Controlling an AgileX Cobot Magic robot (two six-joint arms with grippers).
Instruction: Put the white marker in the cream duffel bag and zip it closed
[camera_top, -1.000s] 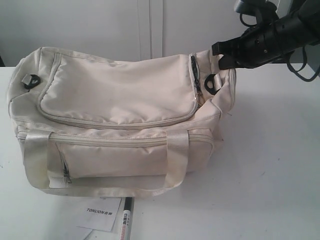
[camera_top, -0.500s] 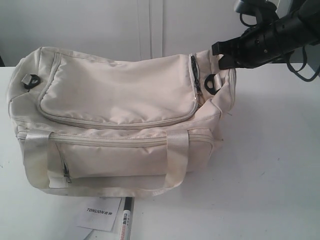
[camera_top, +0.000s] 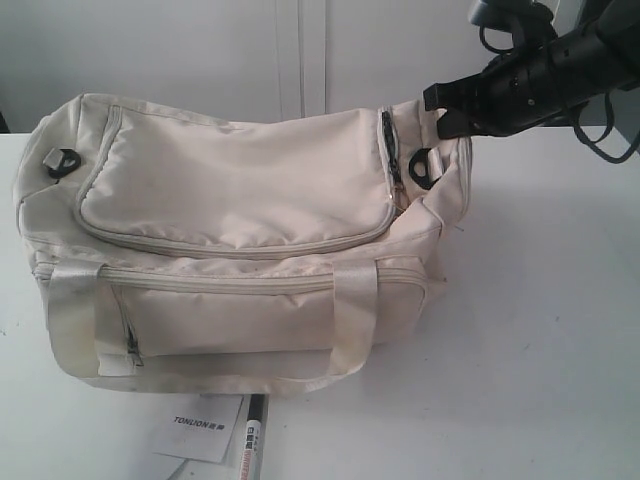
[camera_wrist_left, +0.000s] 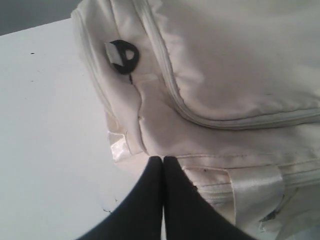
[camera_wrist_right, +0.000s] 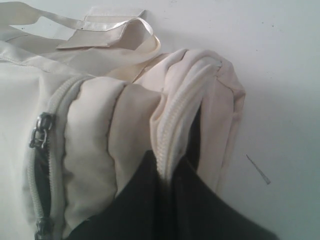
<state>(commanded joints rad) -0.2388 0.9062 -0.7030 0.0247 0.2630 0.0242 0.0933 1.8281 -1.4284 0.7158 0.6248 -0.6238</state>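
Cream duffel bag: end fold pinched tight in my right gripper; left gripper closed, empty, at the opposite front corner. White marker lies on the table before the bag, axis pointing at it; left looks nearer.

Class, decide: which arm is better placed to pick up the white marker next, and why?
Left, probably. The right pincer is shut on an end fold of the cream duffel bag. The left pincer is shut and empty near the bag's other end. The white marker lies in front.
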